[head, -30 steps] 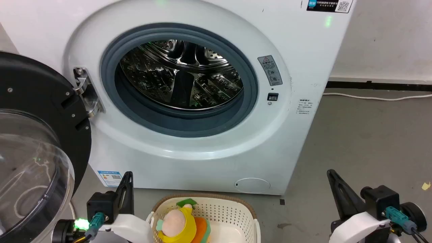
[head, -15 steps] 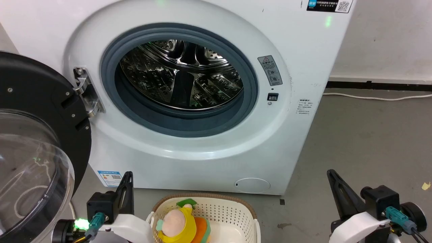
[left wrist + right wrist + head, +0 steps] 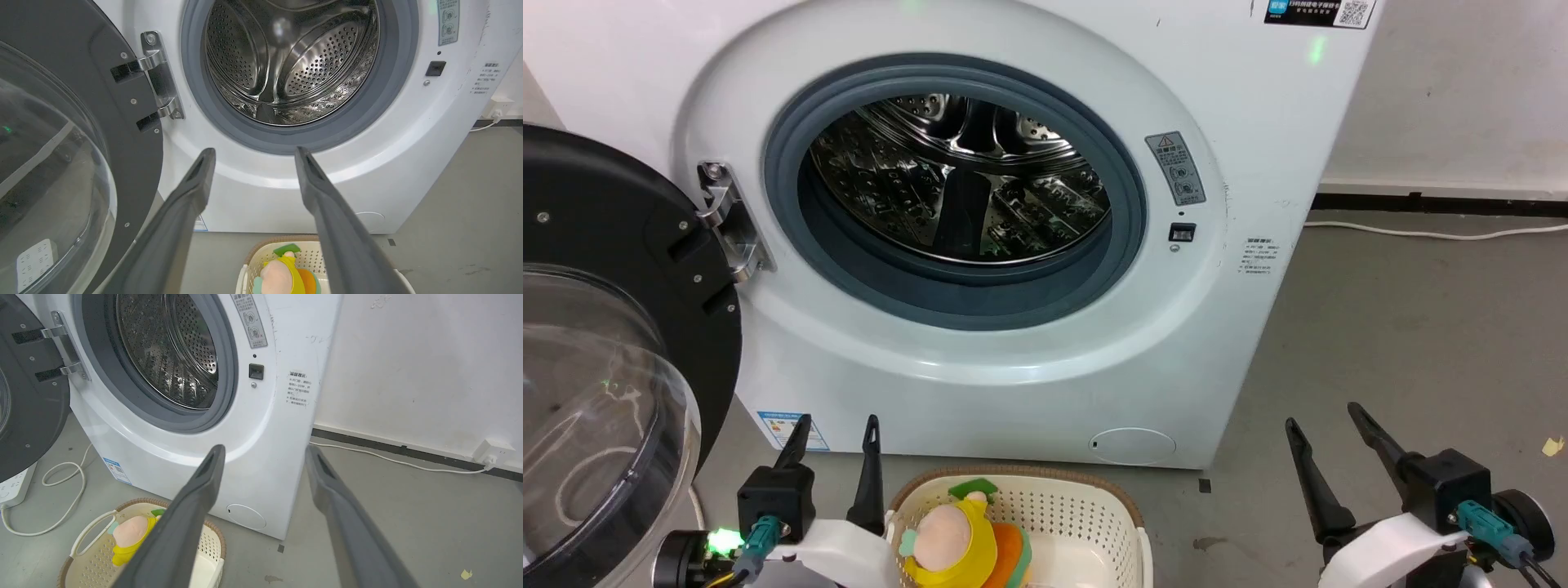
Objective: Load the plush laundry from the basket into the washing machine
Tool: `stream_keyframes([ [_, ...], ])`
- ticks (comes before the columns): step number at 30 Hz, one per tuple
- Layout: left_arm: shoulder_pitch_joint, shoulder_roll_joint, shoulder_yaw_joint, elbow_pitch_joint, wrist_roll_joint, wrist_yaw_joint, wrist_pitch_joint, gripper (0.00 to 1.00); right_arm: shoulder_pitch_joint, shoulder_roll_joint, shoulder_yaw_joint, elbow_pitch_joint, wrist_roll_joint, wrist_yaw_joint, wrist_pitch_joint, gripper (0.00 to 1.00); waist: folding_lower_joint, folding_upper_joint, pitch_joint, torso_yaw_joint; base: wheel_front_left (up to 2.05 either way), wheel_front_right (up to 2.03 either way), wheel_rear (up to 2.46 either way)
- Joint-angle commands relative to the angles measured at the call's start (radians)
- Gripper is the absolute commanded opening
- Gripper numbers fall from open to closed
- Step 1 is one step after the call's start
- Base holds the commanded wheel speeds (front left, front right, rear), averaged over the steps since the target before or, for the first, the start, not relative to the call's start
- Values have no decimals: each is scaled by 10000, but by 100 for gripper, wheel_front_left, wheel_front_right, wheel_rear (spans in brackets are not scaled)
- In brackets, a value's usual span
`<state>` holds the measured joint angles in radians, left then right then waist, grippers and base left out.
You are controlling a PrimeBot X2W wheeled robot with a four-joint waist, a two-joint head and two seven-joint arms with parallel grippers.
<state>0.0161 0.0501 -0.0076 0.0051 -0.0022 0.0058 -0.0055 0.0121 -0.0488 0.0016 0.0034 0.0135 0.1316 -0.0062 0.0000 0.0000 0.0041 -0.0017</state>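
**Bare utility room set up for laundry**

A white front-loading washing machine (image 3: 1258, 122) stands directly on a grey concrete floor (image 3: 1421, 343), its door (image 3: 613, 204) swung open. Behind it is a scuffed white wall (image 3: 429, 355) with a dark skirting strip (image 3: 1437, 202). A white cable (image 3: 1445, 238) trails to a wall socket (image 3: 492, 451). A power strip (image 3: 12, 486) and a perforated basket (image 3: 1086, 510) sit on the floor.

so the plush laundry (image 3: 954, 541), pink head, yellow top, green bit on top, burger-ish body, sits upright at the left end of the cream basket (image 3: 1086, 513), which is on the floor right in front of the white washing machine (image 3: 988, 392); its black-framed door (image 3: 613, 245) hangs wide open on the left, shiny steel drum (image 3: 964, 188) showing
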Motion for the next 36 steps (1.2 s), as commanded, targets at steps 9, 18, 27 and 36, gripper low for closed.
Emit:
stream_keyframes([
  [9,-122,9,-194,297,-73,61,-275,100,-108,-3,-16,-27,257,-1,-277,100,0,0,341,-167,0,0,0],
  [18,-511,147,-379,1043,-59,6,-460,100,-360,-4,6,-169,475,-2,-464,100,0,0,977,-535,0,0,0],
  [27,-1017,411,-533,2045,-69,-73,-561,100,-586,-5,161,-314,724,-3,-652,100,0,0,1715,-1009,0,0,0],
  [36,-1525,799,-721,3266,-54,-140,-484,100,-787,-6,389,-379,1026,-3,-839,100,0,0,2462,-1469,0,0,0],
])
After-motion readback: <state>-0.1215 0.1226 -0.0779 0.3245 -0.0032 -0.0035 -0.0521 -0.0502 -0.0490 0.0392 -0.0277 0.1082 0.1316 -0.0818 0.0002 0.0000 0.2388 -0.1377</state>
